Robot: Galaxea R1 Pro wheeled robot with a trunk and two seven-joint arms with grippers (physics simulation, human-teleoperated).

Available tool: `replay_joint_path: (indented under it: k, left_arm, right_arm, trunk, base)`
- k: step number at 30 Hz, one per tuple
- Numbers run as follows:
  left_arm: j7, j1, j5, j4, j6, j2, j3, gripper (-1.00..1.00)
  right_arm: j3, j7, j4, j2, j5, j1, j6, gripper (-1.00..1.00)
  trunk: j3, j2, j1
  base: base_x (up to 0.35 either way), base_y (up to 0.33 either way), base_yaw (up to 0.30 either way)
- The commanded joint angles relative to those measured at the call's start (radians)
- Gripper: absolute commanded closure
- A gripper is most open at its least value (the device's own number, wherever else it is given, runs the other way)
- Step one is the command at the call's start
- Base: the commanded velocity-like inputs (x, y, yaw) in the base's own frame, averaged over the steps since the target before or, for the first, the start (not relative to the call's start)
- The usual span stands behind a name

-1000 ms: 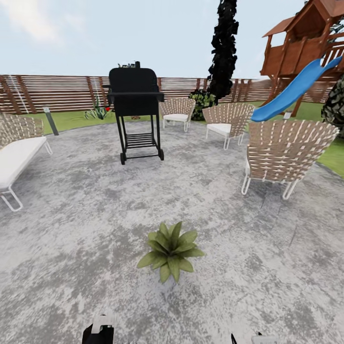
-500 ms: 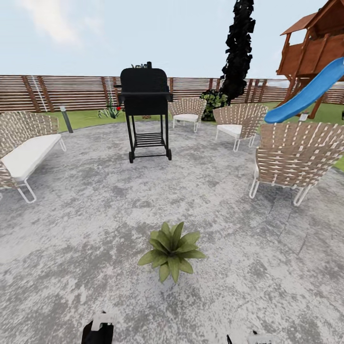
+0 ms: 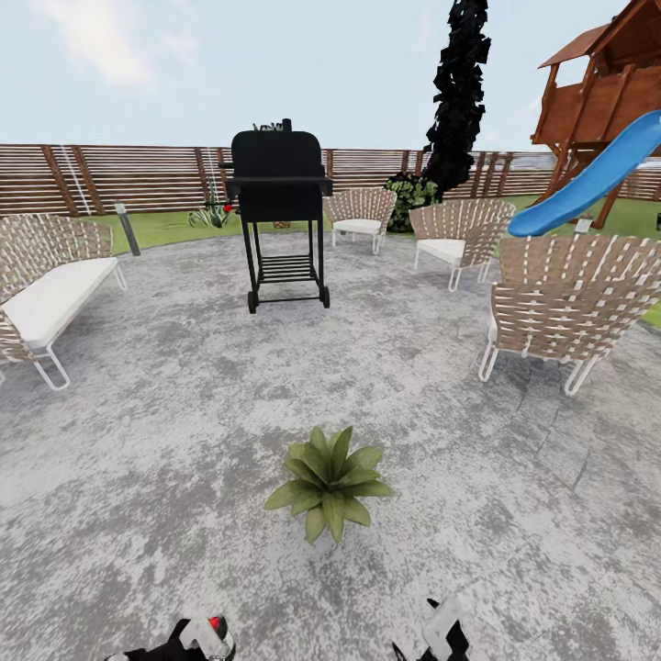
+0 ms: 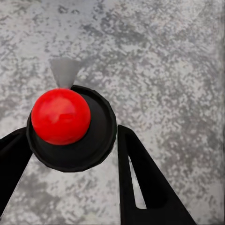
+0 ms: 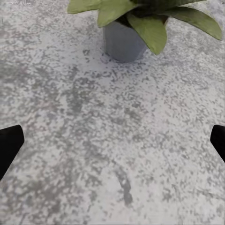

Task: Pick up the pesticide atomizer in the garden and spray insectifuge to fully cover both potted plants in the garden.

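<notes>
Grey mottled stone patio (image 3: 165,441) spread out under a pale sky, ringed by a brown slatted fence (image 3: 138,174) and a strip of lawn (image 3: 170,225). One potted plant (image 3: 328,482) sat on the stone just ahead of the robot, its green leaves fanned out; the right wrist view showed its small grey pot (image 5: 123,43) under the leaves. Farther back stood a black grill (image 3: 278,216), a bench (image 3: 50,294), woven chairs (image 3: 565,308) and a blue slide (image 3: 588,179). The left gripper (image 4: 70,154) held the spray bottle (image 4: 71,129), fingers (image 4: 143,180) closed against its dark round body, red cap and pale nozzle facing the camera. The right gripper (image 5: 112,140) was spread wide, holding nothing, its fingertips (image 5: 9,145) at the frame edges.
</notes>
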Motion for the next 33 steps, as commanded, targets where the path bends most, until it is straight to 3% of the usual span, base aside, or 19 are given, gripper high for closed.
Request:
replay_joint_path:
  k: [1, 4, 6, 10, 16, 30, 33]
  left_arm:
    - [-0.004, -0.006, -0.009, -0.006, 0.001, -0.005, -0.011, 1.0]
    - [-0.021, -0.024, -0.023, -0.023, 0.007, -0.02, -0.012, 1.0]
    - [-0.02, -0.024, -0.031, -0.035, -0.003, -0.008, 0.002, 1.0]
    - [0.002, -0.001, -0.01, -0.057, -0.025, 0.015, 0.022, 1.0]
    - [0.036, 0.032, 0.006, -0.078, -0.033, 0.04, 0.028, 1.0]
    - [0.115, -0.034, 0.013, -0.128, -0.029, 0.038, 0.034, 1.0]
    - [0.128, -0.071, 0.014, -0.148, -0.022, 0.038, 0.034, 1.0]
  right_arm:
    - [0.006, 0.006, -0.006, 0.005, 0.007, -0.006, 0.003, -1.0]
    - [0.003, 0.022, -0.011, 0.022, 0.006, -0.023, 0.018, -1.0]
    - [-0.008, 0.024, -0.012, 0.032, 0.004, -0.034, 0.007, -1.0]
    - [-0.031, 0.002, -0.01, 0.026, 0.002, -0.057, -0.016, -1.0]
    - [-0.049, -0.032, -0.002, 0.024, 0.002, -0.067, -0.023, -1.0]
    - [-0.051, -0.072, 0.0, 0.025, -0.001, -0.067, -0.024, -1.0]
    - [-0.051, -0.072, -0.002, 0.025, -0.002, -0.067, -0.024, -1.0]
  trunk:
    - [-0.001, 0.0, 0.0]
    - [-0.001, 0.0, 0.0]
    - [-0.001, 0.0, 0.0]
    - [-0.001, 0.0, 0.0]
    - [-0.001, 0.0, 0.0]
    - [-0.001, 0.0, 0.0]
    - [-0.001, 0.0, 0.0]
  base:
    - [0.0, 0.0, 0.0]
    - [0.0, 0.0, 0.0]
    - [0.0, 0.0, 0.0]
    - [0.0, 0.0, 0.0]
    - [0.0, 0.0, 0.0]
    - [0.0, 0.0, 0.0]
    - [0.0, 0.0, 0.0]
